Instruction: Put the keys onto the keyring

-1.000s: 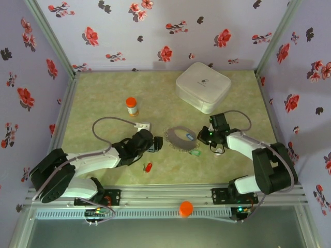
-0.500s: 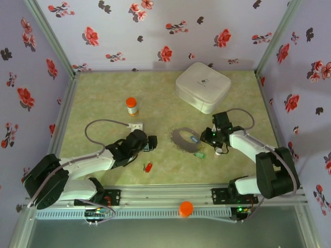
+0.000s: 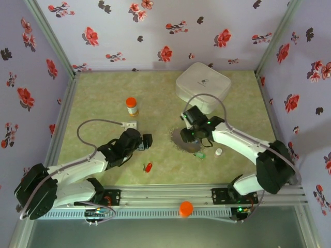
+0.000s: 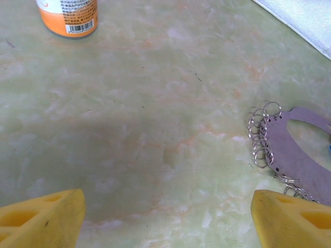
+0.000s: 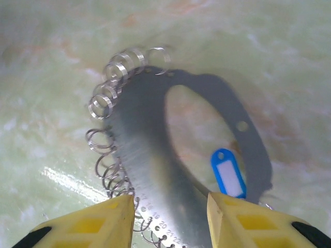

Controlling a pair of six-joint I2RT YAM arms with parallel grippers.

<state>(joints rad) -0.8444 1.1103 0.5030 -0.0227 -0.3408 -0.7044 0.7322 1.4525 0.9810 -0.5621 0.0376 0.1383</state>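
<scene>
Keyring [image 5: 139, 155]: flat grey oval, wire loops fringing edge; blue plastic tag [image 5: 228, 174] atop. Left jaws spread, right jaws parted.

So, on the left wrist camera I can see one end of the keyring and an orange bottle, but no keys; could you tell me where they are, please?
Observer: A red key lies just on the arm-base side of the left gripper.
Operator: Thank you. Are there any others?
Observer: A green key lies just off the near edge of the keyring.
Operator: And where is the right gripper?
Observer: The right gripper is open above the keyring, close to a blue tag lying on its rim.
</scene>
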